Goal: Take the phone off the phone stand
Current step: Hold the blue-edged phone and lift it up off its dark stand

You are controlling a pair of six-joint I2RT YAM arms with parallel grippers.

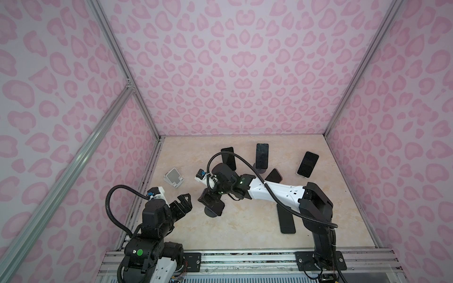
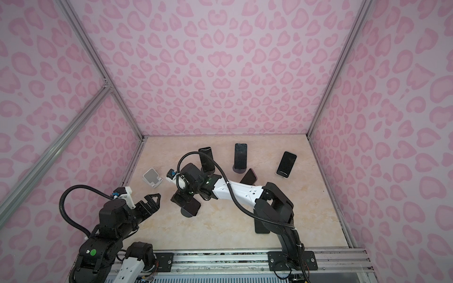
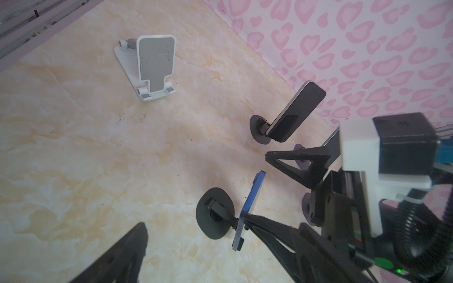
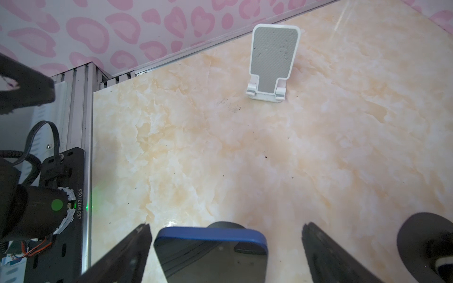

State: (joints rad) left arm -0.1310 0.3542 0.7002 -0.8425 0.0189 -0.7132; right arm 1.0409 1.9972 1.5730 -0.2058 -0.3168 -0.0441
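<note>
Because the phone (image 4: pixel 210 254) leans back on its phone stand (image 3: pixel 213 215) with its top edge free, the right tool (image 4: pixel 225 226) comes at it from above, jaws spread wide and one finger off each long side. Neither finger touches it in the right wrist view. A sliver of the surface (image 4: pixel 245 147) shows on one side and a broader strip on the other, so this tool is open and holds nothing. The straddle reads as a set-up for pinching across the phone's width, where a flat slab offers two parallel edges.

In a top view, phone and stand sit at about eight o'clock from the surface's middle, and the right arm reaches across to get there. The left tool (image 1: pixel 188 202) hangs at nine o'clock of the phone, jaws likewise apart and empty, pointed toward the stand. I judge it is posted there to pin the round base if the phone drags it upward. An empty white stand (image 1: pixel 174 177) sits at ten o'clock of the phone, and other phones (image 1: pixel 261 155) on stands lie from twelve to two. The lift has not begun.
</note>
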